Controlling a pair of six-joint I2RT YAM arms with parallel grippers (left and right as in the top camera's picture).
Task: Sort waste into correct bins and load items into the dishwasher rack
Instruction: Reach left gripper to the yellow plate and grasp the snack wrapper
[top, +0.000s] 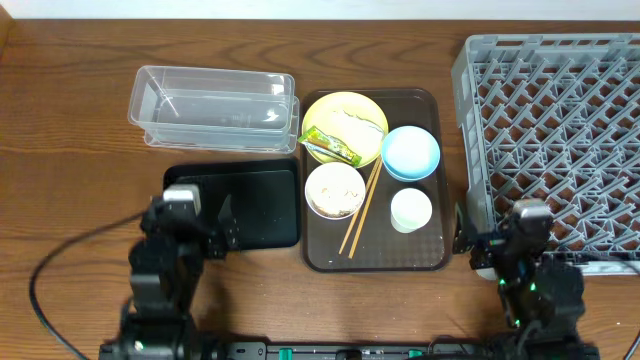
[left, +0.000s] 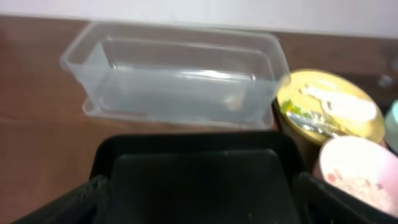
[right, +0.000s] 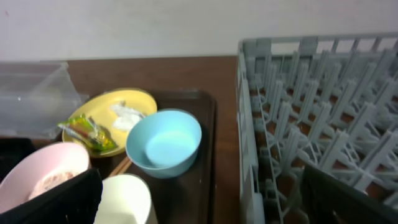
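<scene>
Sorting not yet begun, by my reckoning: my left tool (top: 226, 228) and right tool (top: 474, 243) hover at the tabletop's near edge, both wide open and empty. The snack wrapper (top: 330, 146) lies on the yellow plate (top: 352, 106) mid-tabletop, likely my first reach.

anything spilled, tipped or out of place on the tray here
Nothing is spilled or tipped. The only loose bits: the wrapper and tissue lie on the yellow plate, rice sits in the white bowl, and the chopsticks lie diagonally on the brown tray beside that bowl. The blue bowl and cup stand upright.
</scene>
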